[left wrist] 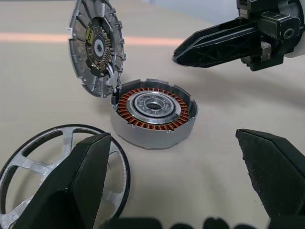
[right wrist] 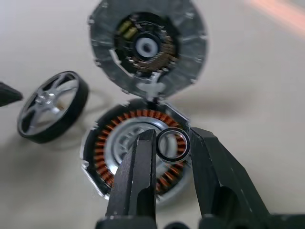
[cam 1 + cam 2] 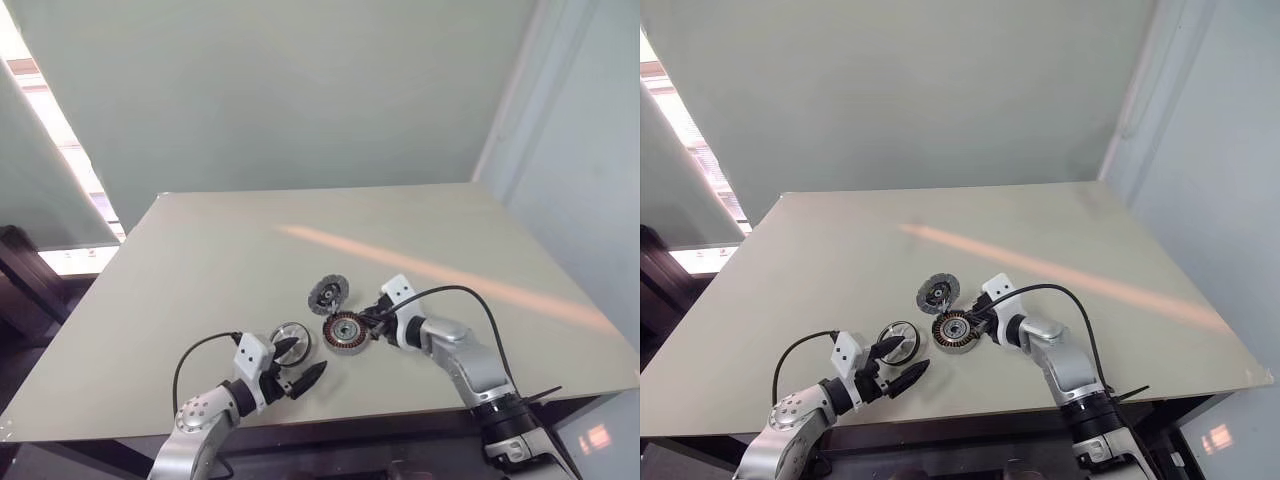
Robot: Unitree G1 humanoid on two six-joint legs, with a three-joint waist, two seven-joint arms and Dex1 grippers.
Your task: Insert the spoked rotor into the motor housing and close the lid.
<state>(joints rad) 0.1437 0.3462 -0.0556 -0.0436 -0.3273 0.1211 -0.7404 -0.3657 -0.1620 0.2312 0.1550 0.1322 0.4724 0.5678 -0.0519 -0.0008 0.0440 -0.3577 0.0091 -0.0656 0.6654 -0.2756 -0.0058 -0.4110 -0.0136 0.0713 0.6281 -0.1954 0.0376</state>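
Two right fingers (image 2: 138,176) are pinched on a small dark ring (image 2: 172,159), held just above the motor housing (image 1: 152,136). The lid (image 1: 95,45) is tipped up at the housing's far edge. The left fingers (image 1: 81,181) are spread wide near the spoked rotor (image 2: 50,107), which is tilted up on the worktop (image 3: 300,220) beside the housing.

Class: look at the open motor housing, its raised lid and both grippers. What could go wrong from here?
1. The right gripper pinches a small dark ring by its edge over the motor housing; it might slip onto the copper windings.
2. The lid stands upright close by; a nudge could shut it early.
3. The spoked rotor rests unheld beside the open left gripper, which could shove it.
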